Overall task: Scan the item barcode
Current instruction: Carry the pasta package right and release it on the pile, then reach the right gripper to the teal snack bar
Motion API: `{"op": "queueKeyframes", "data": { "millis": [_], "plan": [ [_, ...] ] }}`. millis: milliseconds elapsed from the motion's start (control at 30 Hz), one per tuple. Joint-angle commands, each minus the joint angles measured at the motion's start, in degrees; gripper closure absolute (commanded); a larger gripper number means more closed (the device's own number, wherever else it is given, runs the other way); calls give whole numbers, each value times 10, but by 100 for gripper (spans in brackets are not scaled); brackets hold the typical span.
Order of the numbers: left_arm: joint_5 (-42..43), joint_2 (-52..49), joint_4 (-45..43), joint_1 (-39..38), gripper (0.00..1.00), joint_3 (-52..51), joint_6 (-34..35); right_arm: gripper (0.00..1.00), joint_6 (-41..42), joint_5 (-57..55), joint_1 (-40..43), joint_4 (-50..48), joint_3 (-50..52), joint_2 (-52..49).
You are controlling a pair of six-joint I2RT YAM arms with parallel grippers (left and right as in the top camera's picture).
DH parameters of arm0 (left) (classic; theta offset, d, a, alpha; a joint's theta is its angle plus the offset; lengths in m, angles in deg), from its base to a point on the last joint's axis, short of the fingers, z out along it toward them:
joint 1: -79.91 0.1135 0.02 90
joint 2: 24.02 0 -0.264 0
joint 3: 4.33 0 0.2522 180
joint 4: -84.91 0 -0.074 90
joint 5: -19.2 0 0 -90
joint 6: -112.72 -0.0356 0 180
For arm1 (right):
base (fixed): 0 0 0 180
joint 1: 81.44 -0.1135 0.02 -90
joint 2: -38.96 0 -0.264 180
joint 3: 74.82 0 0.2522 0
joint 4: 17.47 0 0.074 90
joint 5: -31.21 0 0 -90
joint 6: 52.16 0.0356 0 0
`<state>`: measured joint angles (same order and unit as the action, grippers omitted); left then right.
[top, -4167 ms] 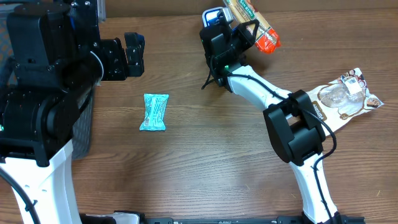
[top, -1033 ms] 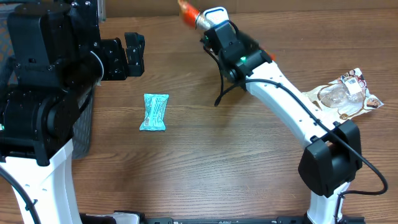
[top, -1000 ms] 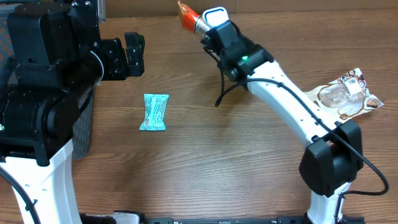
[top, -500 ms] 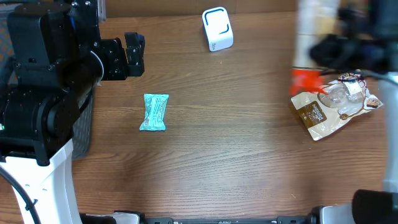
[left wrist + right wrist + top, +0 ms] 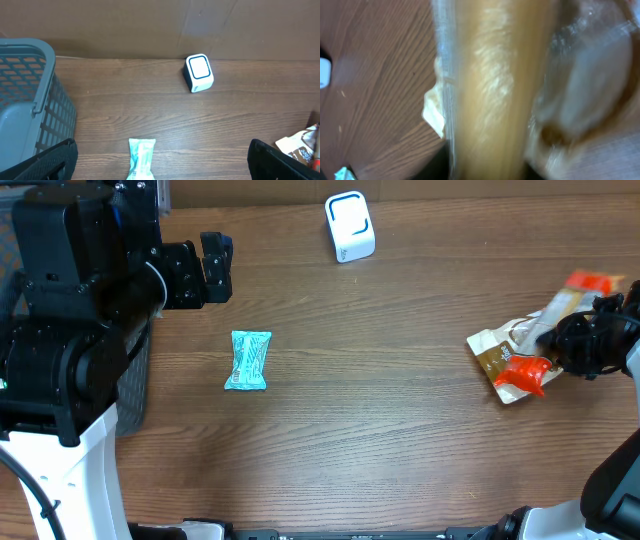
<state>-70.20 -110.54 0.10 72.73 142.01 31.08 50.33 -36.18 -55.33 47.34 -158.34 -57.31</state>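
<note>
Right claw (image 5: 586, 346) holds the long clear snack packet with orange ends (image 5: 521, 374). The packet is held in the air above a brown-and-white pouch (image 5: 492, 356), well right of the white box scanner (image 5: 350, 226). Left claw (image 5: 220, 268), spread wide and empty, hangs left of the scanner.

Wood-grain table (image 5: 380, 440), glossy plastic snack wrapper (image 5: 558, 308).

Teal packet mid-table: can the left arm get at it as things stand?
Probably yes. The teal packet lies flat on the table, far below the open left pincer, with nothing between them; the basket stands off to one side.
</note>
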Motion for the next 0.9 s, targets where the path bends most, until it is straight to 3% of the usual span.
{"op": "queueKeyframes", "data": {
  "millis": [0,200,467,533,733,867],
  "plan": [
    [-6,-4,-2,-1,0,0,-11,28,-21,33,-1,-27,-12,20],
    [-6,-4,-2,-1,0,0,-11,9,-54,60,-1,3,-78,20],
    [-7,-4,-2,-1,0,0,-11,6,-74,67,-17,126,-228,20],
    [-7,-4,-2,-1,0,0,-11,0,-79,78,-36,144,-256,20],
    [-8,-4,-2,-1,0,0,-11,0,-78,152,-128,103,-253,19],
    [-8,-4,-2,-1,0,0,-11,0,-43,154,-235,32,-221,12]
  ]
}}
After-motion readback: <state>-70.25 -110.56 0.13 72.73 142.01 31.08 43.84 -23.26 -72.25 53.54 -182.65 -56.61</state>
